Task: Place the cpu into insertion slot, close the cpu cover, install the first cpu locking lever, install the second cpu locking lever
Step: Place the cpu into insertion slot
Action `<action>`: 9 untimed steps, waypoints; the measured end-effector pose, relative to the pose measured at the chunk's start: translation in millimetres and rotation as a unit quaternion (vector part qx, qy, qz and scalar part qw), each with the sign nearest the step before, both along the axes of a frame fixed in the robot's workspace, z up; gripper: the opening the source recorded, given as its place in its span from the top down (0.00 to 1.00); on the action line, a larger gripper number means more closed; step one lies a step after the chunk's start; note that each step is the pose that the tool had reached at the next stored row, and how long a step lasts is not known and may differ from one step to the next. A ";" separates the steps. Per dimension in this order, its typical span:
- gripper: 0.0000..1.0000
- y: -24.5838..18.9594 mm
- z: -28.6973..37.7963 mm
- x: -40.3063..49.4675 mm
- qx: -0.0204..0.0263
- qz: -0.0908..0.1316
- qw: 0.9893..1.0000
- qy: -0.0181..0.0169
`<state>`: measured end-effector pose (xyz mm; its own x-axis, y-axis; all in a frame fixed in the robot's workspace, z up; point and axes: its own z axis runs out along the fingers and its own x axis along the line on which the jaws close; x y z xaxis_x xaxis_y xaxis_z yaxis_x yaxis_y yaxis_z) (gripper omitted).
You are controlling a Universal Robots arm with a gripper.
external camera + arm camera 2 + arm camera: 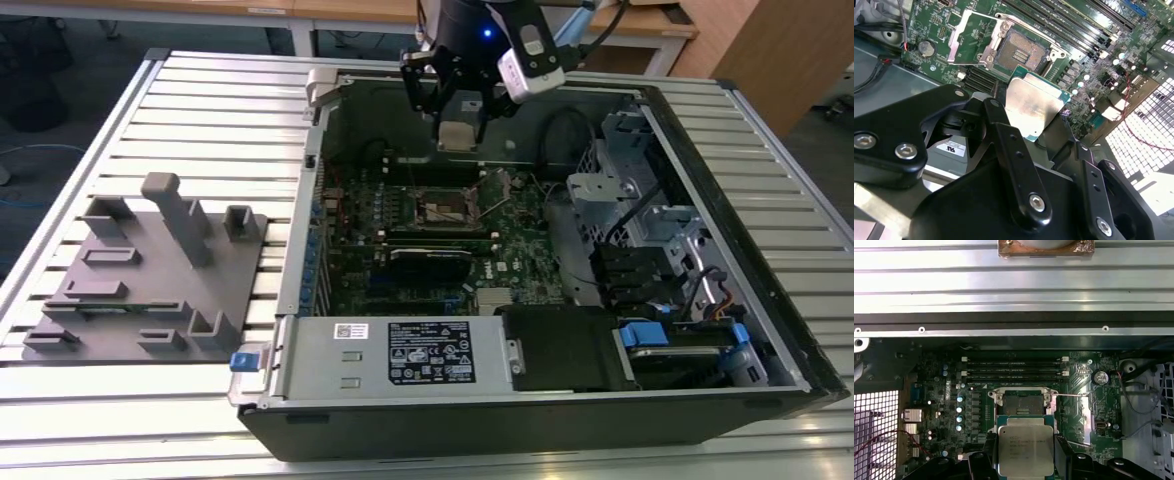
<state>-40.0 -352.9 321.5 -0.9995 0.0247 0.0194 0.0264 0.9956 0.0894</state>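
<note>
1. Surface: slatted metal table (200,110). On it, an open computer case (747,330) lying on its side, motherboard (400,280) facing up. A grey fixture plate (134,290) sits well off to one side of the gripper, outside the case.
2. Room: wooden desks (360,10) behind the arm, dark floor around.
3. Arm: comes down from above at the case's far side. The gripper (458,140) points down and hangs above the motherboard, not touching it.
4. Gripper: fingers (985,460) clamped on opposite edges of the cpu (1025,450), pale metal top facing both wrist cameras.
5. the insertion slot (1022,403) is below the gripper, just past the held cpu's edge. It's bare, contacts exposed.
6. the cpu cover (955,42) is swung open, on the side of the slot toward the round battery.
7. Grey power supply (400,350) is at the case end well away from the gripper.
</note>
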 end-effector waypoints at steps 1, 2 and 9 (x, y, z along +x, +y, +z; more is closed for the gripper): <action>0.46 0.0 -0.2 0.0 0.000 0.000 1.000 0.000; 0.46 0.0 -1.0 0.0 0.000 0.000 1.000 0.000; 0.46 0.0 -2.6 0.0 0.000 0.000 1.000 0.000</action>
